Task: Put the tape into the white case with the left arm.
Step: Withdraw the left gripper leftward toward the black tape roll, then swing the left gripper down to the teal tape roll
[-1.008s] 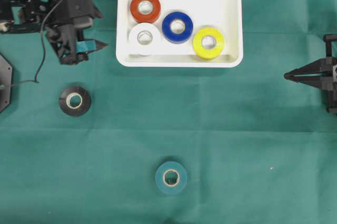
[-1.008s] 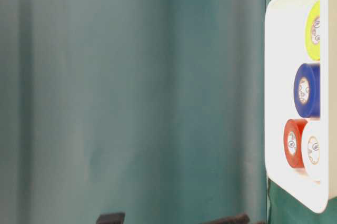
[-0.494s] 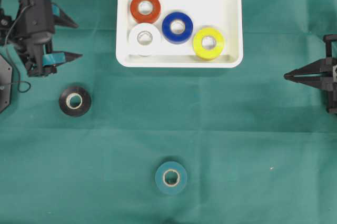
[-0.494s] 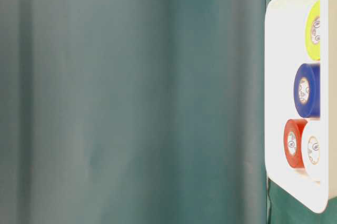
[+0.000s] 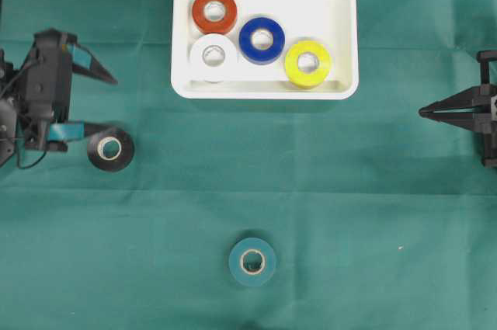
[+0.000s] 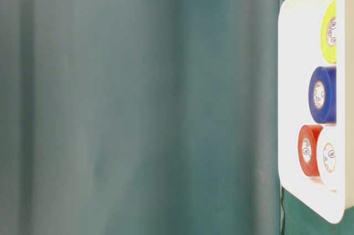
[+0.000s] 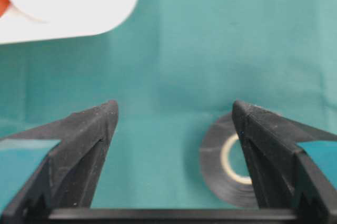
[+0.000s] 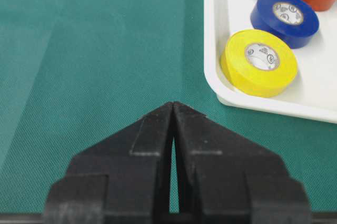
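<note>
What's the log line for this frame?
left gripper: open, by black tape | right gripper: shut | case: four rolls | teal tape: on cloth

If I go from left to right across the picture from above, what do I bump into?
Left gripper → black tape → red tape → blue tape → yellow tape → right gripper.

a black tape roll [image 5: 109, 148] lies flat on the cloth, well apart from the white case [image 5: 264, 85].
</note>
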You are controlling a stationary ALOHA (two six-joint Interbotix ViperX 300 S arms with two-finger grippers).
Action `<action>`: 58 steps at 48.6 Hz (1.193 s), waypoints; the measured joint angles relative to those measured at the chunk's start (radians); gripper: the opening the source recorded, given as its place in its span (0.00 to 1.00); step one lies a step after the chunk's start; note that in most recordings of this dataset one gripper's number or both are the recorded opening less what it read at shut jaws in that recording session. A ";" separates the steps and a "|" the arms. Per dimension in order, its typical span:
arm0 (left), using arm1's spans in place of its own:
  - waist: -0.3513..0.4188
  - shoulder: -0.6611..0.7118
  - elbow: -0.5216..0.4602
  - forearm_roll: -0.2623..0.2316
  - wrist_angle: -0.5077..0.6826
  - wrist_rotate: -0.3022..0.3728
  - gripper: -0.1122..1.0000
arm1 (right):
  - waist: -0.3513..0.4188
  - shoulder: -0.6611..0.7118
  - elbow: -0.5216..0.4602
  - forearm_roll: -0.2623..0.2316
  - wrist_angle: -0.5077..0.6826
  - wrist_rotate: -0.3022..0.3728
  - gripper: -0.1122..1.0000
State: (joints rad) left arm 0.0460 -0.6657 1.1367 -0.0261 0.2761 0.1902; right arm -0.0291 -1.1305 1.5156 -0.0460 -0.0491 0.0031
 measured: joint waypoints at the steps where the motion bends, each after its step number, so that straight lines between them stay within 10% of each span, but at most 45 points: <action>1: -0.011 0.000 0.002 0.000 0.000 0.000 0.89 | 0.000 0.000 0.000 0.000 0.000 0.000 0.02; 24: -0.147 -0.006 0.014 0.000 0.002 -0.034 0.89 | 0.000 0.000 0.000 0.000 0.000 0.000 0.02; 58: -0.152 0.011 0.031 0.000 -0.026 -0.034 0.89 | 0.000 0.000 0.000 0.000 0.000 0.000 0.02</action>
State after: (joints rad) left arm -0.1058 -0.6550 1.1674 -0.0261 0.2500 0.1565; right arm -0.0291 -1.1305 1.5156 -0.0460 -0.0491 0.0031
